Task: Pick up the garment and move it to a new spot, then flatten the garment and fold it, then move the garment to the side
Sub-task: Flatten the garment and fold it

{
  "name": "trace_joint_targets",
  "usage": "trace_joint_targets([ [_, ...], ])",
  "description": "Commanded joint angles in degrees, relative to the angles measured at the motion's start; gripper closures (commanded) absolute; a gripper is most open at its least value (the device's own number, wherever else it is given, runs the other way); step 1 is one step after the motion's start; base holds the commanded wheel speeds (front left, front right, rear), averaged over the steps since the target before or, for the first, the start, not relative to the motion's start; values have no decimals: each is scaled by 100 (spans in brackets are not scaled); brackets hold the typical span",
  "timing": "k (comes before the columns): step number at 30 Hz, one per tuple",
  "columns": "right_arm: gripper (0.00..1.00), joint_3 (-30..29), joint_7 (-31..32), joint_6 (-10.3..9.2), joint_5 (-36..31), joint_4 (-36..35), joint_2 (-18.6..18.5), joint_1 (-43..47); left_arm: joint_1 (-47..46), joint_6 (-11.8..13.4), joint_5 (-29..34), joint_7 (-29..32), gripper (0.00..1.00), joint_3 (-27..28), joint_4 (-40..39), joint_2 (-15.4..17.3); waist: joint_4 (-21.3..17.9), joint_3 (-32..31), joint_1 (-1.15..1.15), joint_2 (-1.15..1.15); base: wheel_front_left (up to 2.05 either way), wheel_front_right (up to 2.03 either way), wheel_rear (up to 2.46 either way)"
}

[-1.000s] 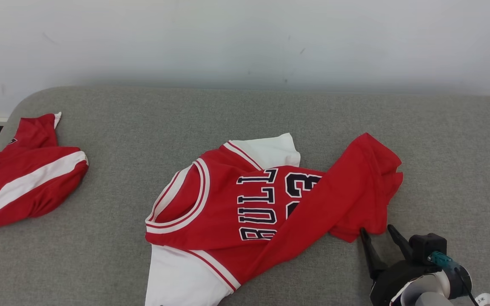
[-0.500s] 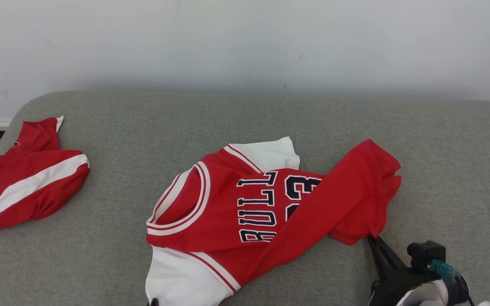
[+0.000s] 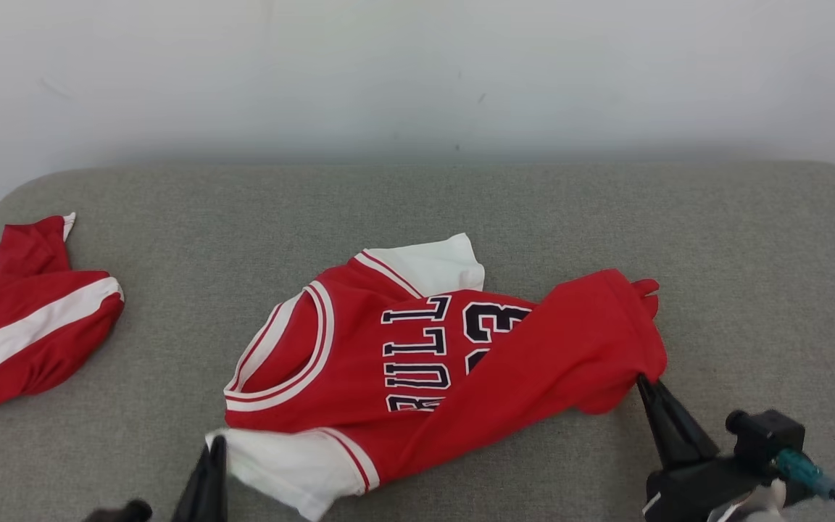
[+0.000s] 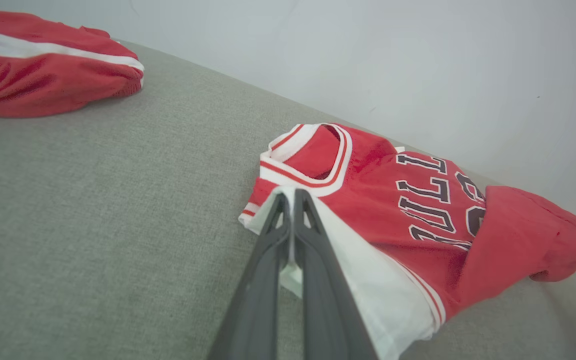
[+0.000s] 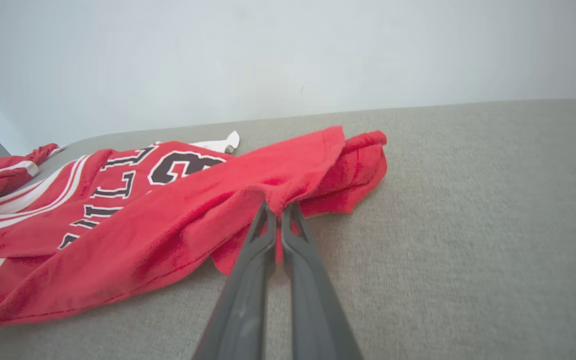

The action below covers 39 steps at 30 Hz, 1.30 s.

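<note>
**Two-handed pick-up of the garment.** The red Bulls jersey lies crumpled near the middle of the grey cushion, its lower half folded diagonally across the printed number. The left gripper has its fingers pressed together on the edge of the white sleeve at the jersey's near-left corner. The right gripper is likewise pinched closed, on a bunched red fold at the near-right corner. Both pinches look shallow, taken close to the fabric edge. For a clean lift, the arms should probably rise together at an equal pace, spreading slightly so that the cloth hangs taut between them and the diagonal fold falls open. An uneven pull risks slipping the thin sleeve edge out of the left fingers. The carry is best steered away from the second red-and-white garment, which lies well apart at the far left.
</note>
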Motion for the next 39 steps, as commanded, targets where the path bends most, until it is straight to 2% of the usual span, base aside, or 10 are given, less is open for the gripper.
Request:
trace_joint_targets([
  [1, 100, 14, -3, -13, 71, -135, -92, -193, -286, 11, 81, -19, 100, 17, -149, 125, -57, 62, 0, 0, 0, 0, 0],
  [8, 100, 322, 344, -13, 192, -506, -535, -1863, -2432, 11, -36, 77, 100, -561, -416, 1223, -165, 622, 0, 0, 0, 0, 0],
  [9, 100, 322, 344, -13, 192, -506, -535, -1863, -2432, 11, -36, 77, 100, -561, -416, 1223, -165, 622, 0, 0, 0, 0, 0],
  [16, 100, 555, 1074, -13, 682, -323, -684, -4185, -5335, 12, -589, 643, 100, -1057, 27, 2121, -316, 1626, 0, 0, 0, 0, 0],
  [20, 100, 654, 1427, -13, 980, 23, -577, -5556, -6873, 13, -785, 855, 100, -1297, 534, 2393, -426, 2161, 0, 0, 0, 0, 0],
  [25, 100, 672, 1708, -13, 1221, 628, -362, -7114, -8644, 13, -955, 827, 100, -1349, 1254, 2468, -549, 2682, 0, 0, 0, 0, 0],
  [30, 100, 739, 1656, -13, 1154, 1295, -207, -8322, -10024, 13, -879, 677, 100, -1533, 1865, 2401, -658, 2989, 0, 0, 0, 0, 0],
  [34, 100, 821, 1585, -13, 1083, 1747, -183, -9056, -10863, 13, -872, 533, 100, -1701, 2315, 2320, -705, 3160, 0, 0, 0, 0, 0],
  [39, 100, 975, 1494, -13, 1071, 2119, -283, -9535, -11362, 13, -1029, 352, 100, -2030, 2700, 2173, -682, 3298, 0, 0, 0, 0, 0],
])
